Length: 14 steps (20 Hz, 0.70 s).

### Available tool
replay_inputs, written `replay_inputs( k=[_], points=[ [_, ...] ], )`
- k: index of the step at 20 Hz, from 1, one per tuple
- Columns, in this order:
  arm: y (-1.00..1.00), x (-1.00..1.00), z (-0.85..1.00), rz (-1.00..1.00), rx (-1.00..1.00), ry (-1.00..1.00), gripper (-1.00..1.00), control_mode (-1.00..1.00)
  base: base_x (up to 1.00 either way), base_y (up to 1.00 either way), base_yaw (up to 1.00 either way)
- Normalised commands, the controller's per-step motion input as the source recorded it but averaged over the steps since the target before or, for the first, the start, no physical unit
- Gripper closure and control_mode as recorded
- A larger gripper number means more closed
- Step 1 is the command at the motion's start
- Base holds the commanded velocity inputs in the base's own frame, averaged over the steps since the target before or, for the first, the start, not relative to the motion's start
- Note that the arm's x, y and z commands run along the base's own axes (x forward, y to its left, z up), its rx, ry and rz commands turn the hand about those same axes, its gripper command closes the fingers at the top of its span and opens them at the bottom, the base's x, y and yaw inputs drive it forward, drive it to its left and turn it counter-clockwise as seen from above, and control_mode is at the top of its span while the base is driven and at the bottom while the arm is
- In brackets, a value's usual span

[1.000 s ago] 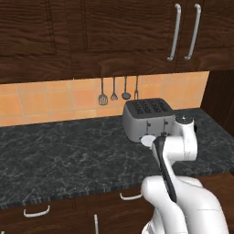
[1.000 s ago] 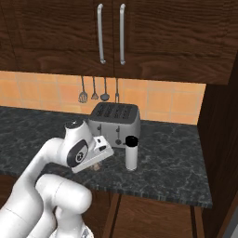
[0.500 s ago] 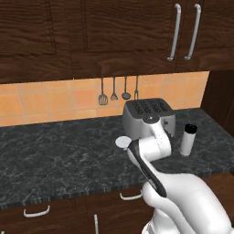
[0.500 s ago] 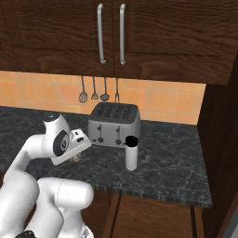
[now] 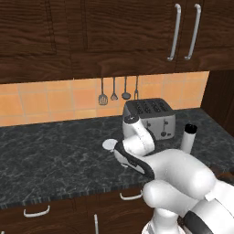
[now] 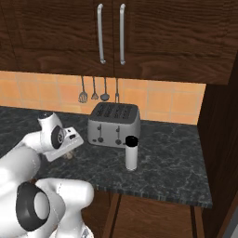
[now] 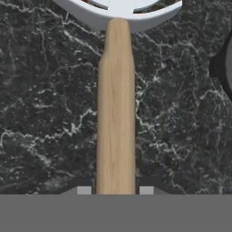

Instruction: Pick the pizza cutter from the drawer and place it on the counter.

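— Gripper (image 7: 116, 190)?
— Clamped on the light-tan wooden handle of the silver-wheeled pizza cutter (image 7: 116, 113), held low over the black-grey marbled stone counter (image 5: 50, 155), left of the silver toaster (image 5: 151, 119).
— Best way to finish?
— Lower slowly, keep level, release once resting flat, well apart from the white black-capped shaker (image 6: 131, 153).

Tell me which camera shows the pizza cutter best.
The hand view: the pizza cutter runs up the middle, its tan handle between the hand's fingertips and the wheel's rim at the top, over the counter. The left base view shows just its whitish wheel beside the arm; the right base view hides it.
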Motion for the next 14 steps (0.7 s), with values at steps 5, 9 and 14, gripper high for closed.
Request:
replay_inputs(
  k=[5, 9, 14],
  points=[
    [0.1, 0.28, -0.31, 0.0, 0.0, 0.05, 1.0, -1.0, 0.0, 0.0, 0.0],
    [0.03, 0.23, -0.41, 0.0, 0.0, 0.0, 1.0, -1.0, 0.0, 0.0, 0.0],
    [0.02, 0.19, -0.38, 0.0, 0.0, 0.0, 1.0, -1.0, 0.0, 0.0, 0.0]
  ],
)
